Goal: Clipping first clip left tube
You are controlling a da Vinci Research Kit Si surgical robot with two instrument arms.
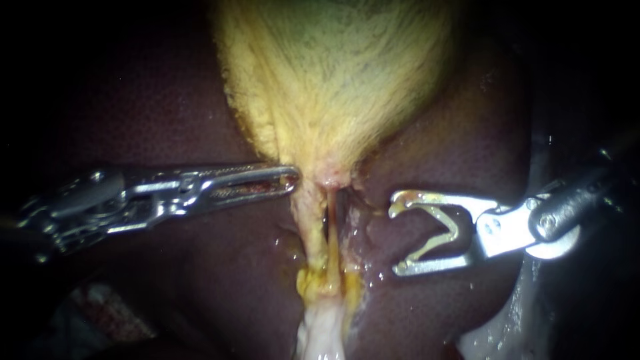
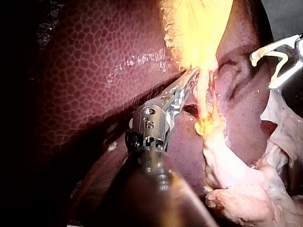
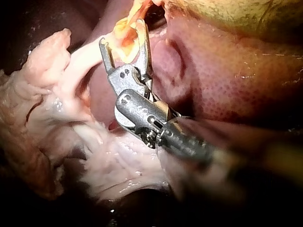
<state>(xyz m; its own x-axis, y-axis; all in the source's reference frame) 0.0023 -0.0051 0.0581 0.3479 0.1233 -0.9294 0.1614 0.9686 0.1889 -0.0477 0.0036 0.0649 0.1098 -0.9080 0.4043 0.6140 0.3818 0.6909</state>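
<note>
Starting from the dark liver (image 1: 167,100) and the yellow gallbladder (image 1: 333,73) lying on it, we'd have our left instrument (image 1: 292,175), its jaws closed on the gallbladder's lower edge, hold tension there. Our right instrument (image 1: 400,233) sits well to the right of the neck, jaws spread wide with what looks like a V-shaped clip (image 1: 445,230) seated between them. The left tube (image 1: 327,230) runs down from the neck, unclipped; we'd bring the jaws squarely across it, both tips past it and nothing else caught, then squeeze.
</note>
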